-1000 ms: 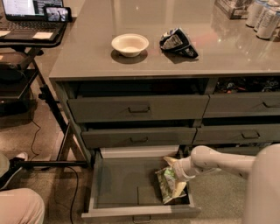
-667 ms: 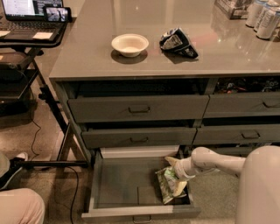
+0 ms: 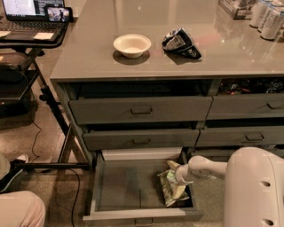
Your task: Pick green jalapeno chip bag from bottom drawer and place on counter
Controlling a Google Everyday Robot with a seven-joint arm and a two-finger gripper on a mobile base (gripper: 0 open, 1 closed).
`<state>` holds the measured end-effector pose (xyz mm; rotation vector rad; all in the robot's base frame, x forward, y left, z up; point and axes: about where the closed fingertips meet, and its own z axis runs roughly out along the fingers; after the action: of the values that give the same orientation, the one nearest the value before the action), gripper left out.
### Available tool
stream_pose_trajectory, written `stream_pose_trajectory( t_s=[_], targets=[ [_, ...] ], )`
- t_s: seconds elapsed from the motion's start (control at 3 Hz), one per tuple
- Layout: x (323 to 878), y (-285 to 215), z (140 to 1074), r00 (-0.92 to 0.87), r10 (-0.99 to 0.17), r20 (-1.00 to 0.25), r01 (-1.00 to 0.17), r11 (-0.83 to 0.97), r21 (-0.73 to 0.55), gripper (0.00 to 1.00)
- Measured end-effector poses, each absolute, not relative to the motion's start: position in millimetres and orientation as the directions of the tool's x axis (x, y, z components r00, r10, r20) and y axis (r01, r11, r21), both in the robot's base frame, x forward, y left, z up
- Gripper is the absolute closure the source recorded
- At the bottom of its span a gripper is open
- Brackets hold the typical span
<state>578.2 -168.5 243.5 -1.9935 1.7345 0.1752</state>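
Glossy and grey-brown, the counter (image 3: 168, 62) fills the upper part of the room as I see it. A pale bowl (image 3: 132, 45) and a crumpled black-and-white bag (image 3: 179, 43) sit on it near the front edge, well apart from the cans (image 3: 266, 17) at the far right corner. A laptop (image 3: 31, 13) stands on a black desk off to the left.

Down at floor level the bottom drawer (image 3: 128, 186) is pulled wide open. The green jalapeno chip bag (image 3: 172, 194) lies flat on the drawer floor in the right-hand part, close to the right wall. Its long axis runs roughly from the back of the drawer toward the front, tilted a little. It looks light green and white with darker print, shiny and somewhat creased.

The white arm (image 3: 208, 167) reaches in from the right, and the gripper (image 3: 176, 175) sits at the rear half of the bag, apparently touching it from above. The front end of the bag sticks out toward me, past the gripper. The gripper is open and has no hold on the bag.

By my reckoning the lift must go straight up and outward, clear of the drawer front just above. From there the bag would travel to open counter left of the bowl or between it and the cans.
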Motion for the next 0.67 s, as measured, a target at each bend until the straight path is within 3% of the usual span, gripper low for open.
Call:
stream_pose_trajectory(
  t_s=[0.67],
  targets=[
    [584.7,-169.7,220.8,0.163,-0.905,-0.392,-0.963,-0.059,-0.264,0.0]
  ],
)
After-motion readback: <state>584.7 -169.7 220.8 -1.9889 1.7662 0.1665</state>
